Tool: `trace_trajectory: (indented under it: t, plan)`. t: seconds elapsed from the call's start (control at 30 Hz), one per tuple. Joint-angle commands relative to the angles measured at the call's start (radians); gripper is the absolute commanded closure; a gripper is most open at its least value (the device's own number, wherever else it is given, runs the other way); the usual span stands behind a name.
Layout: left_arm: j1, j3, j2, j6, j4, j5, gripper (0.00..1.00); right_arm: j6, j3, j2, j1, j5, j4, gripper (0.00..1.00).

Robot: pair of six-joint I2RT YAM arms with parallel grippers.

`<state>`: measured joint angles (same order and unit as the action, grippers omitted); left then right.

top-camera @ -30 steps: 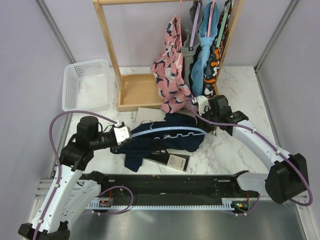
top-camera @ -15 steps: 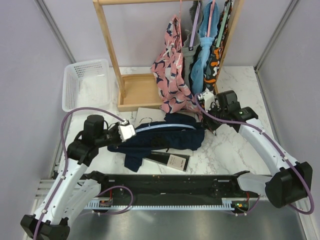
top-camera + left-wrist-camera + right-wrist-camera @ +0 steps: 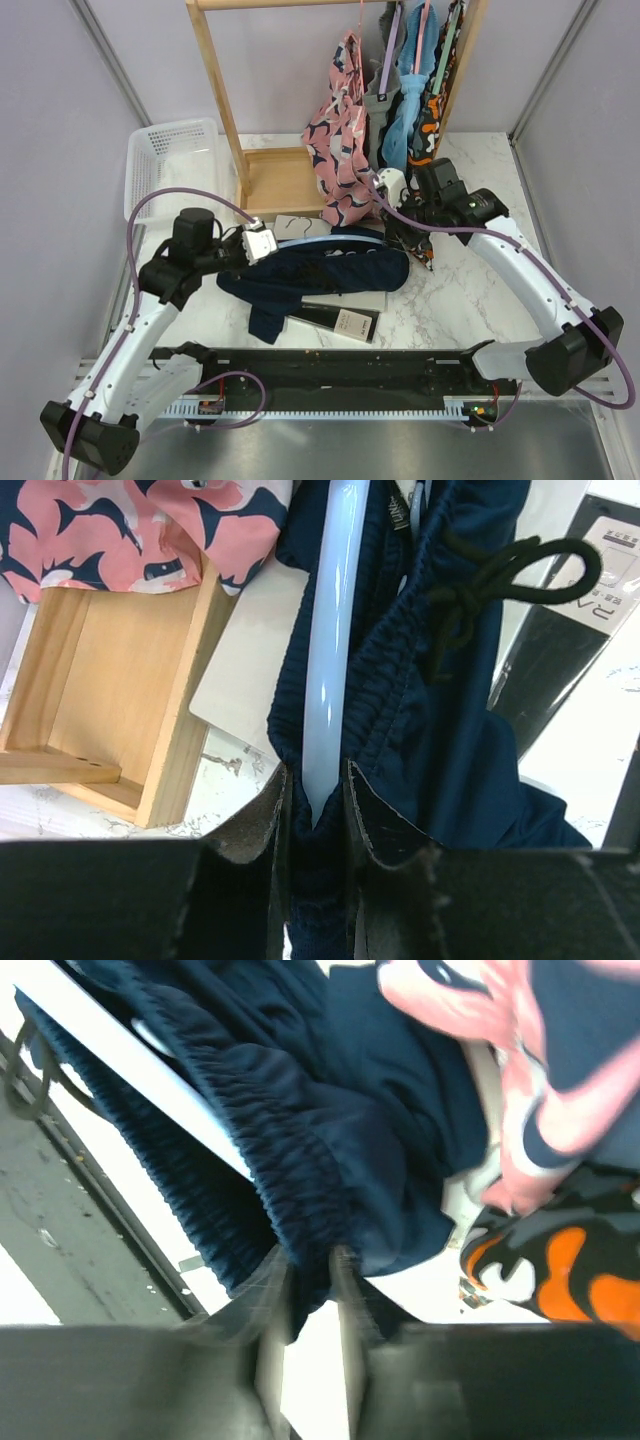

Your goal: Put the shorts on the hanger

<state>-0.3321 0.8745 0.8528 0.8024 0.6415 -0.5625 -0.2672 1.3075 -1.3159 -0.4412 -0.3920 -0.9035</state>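
Landmark: wooden tray [image 3: 285,185]. Left gripper [image 3: 318,790] located just in front of tray's near edge, jaws pinched on left tip of hanger [image 3: 335,630], waistband fabric bunched alongside. Hanger bar seen inside waistband of shorts [image 3: 340,272]. Both held above table in front of tray, extended past its right corner. Right gripper [image 3: 308,1282] positioned right of tray at shorts' right end. View blurred, so grip cannot be told.

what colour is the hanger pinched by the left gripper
Light blue. The hanger shows best in the left wrist view.
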Motion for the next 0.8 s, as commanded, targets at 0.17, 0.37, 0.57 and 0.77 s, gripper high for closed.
trace_trajectory:
  t: [0.17,0.37,0.57,0.77]
  plan:
    - [-0.004,0.009,-0.051,0.037,-0.009,-0.069,0.98,-0.101,0.179,-0.048,-0.014,0.045,-0.002,0.46]
    - [-0.004,0.041,-0.032,0.015,-0.006,-0.114,0.98,-0.179,0.246,-0.040,-0.057,-0.128,-0.032,0.23]
    - [-0.007,0.107,0.012,-0.022,-0.005,-0.181,0.98,-0.221,0.292,-0.061,-0.178,-0.176,0.023,0.19]
    - [-0.018,0.124,0.019,-0.052,-0.012,-0.183,0.98,-0.150,0.366,-0.149,-0.299,-0.136,0.089,0.21]
